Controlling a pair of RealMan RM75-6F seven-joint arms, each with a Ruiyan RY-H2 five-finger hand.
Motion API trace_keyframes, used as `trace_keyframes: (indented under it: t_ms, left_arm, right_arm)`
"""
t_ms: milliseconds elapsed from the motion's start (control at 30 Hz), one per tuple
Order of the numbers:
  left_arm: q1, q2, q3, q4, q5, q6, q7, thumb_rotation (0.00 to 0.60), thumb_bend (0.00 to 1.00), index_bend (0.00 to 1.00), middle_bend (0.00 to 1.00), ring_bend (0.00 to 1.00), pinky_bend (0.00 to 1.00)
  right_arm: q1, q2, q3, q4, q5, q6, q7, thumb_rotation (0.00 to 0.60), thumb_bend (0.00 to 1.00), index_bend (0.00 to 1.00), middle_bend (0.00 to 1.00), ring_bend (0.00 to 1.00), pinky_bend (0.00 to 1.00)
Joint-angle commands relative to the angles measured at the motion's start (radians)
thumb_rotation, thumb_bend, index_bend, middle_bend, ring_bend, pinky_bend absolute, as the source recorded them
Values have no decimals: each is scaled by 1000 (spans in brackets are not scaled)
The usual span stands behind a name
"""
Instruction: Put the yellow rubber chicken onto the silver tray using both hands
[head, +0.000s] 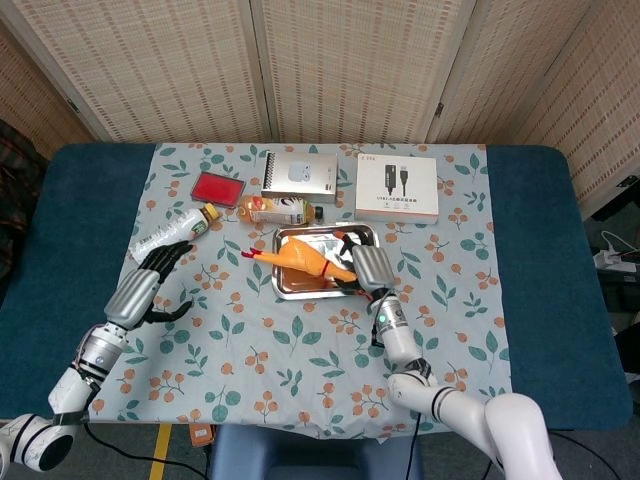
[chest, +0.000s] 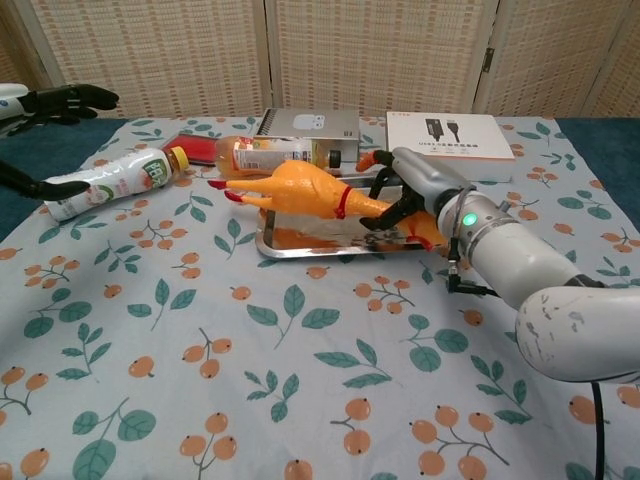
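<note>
The yellow rubber chicken (head: 300, 260) (chest: 300, 188) lies low over the silver tray (head: 305, 293) (chest: 310, 250), its body tilted and its feet poking past the tray's left rim. My right hand (head: 362, 268) (chest: 415, 185) is open at the chicken's neck end, over the right side of the tray. Whether the body touches the tray floor I cannot tell. My left hand (head: 150, 275) (chest: 60, 100) is well off to the left, with fingers spread and nothing in it, beside a white bottle.
A white bottle (head: 170, 232) (chest: 110, 180) lies left of the tray. Behind the tray are a juice bottle (head: 275, 209) (chest: 270, 155), a grey spiral notebook, a red case (head: 217, 188) and a white cable box (head: 396, 187) (chest: 450, 133).
</note>
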Motion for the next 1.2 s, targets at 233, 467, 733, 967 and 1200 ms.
trace_keyframes:
  t_ms: [233,467,733,967,1200]
  left_arm:
    - [-5,-1,-4,-4,-11,-14,-7,600,326,0,0,0,0]
    - [2,14,-2,-23,1,3,-10,600,324,0,0,0,0]
    - [59,111,75,-104,81,49,-19,600,344,0,0,0,0]
    - [242,139,165,-82,105,251,203,600,370,0,0,0,0]
    - [395,34,163,93,78,452,288,600,396,0,0,0,0]
  right_arm:
    - [-22,73,3,-88,35,-8,-96,600,156,0,25,1,225]
    - [-44,137,-1,-177,35,16,-135,600,139,0,3,0,184]
    - [-240,431,-118,-611,-77,206,-194,600,123,0,0,0,144]
    - [-506,778,-325,-985,-208,481,-363,600,123,0,0,0,79]
    - [-744,878,-441,-967,-308,753,-276,600,123,0,0,0,0]
